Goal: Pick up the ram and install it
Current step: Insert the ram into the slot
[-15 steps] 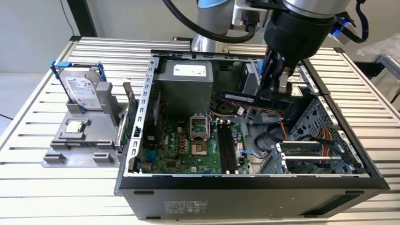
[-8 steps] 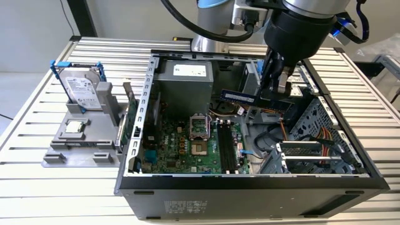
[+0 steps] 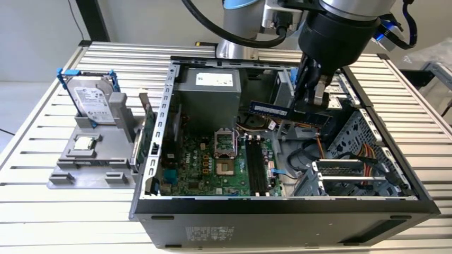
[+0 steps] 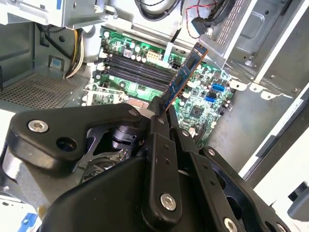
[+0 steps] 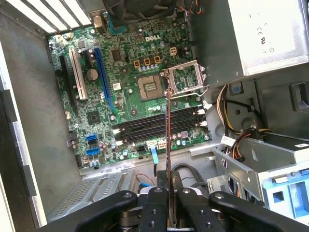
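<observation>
Holds the ram [image 4: 186,72] clamped near its middle in the pincer [image 4: 163,108], hanging above the motherboard [image 5: 125,96] inside the open case [image 3: 282,214]; probably light, stiff, thin and fragile, best gripped on bare edges, clear of contacts.

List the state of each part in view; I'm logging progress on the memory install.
gripper: shut on the ram.
ram: held clear of the board, not seated.
memory slots: all empty.
CPU socket: cover flipped open.
computer case: side open.
hard drive: upright in the gray holder.
square chip: flat on the holder.
</observation>
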Controlling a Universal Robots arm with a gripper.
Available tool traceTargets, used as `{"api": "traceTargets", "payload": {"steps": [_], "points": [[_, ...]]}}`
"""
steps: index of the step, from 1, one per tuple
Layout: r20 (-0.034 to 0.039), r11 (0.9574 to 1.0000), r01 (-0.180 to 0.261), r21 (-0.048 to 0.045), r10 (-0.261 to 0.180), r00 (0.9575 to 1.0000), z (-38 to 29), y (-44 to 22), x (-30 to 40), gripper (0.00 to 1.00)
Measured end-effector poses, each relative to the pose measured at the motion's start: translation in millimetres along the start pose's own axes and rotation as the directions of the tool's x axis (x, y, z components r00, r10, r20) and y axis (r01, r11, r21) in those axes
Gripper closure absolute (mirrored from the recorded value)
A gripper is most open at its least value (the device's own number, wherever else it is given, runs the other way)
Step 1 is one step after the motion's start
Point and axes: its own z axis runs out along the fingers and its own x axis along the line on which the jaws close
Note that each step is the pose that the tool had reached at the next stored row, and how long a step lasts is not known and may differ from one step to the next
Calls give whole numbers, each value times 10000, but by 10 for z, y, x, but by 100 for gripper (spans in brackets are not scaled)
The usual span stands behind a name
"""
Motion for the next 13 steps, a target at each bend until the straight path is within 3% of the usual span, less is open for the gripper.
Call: {"api": "traceTargets", "payload": {"steps": [13], "points": [[12,9990,-453,14,453,9990,0,0,0,100]]}}
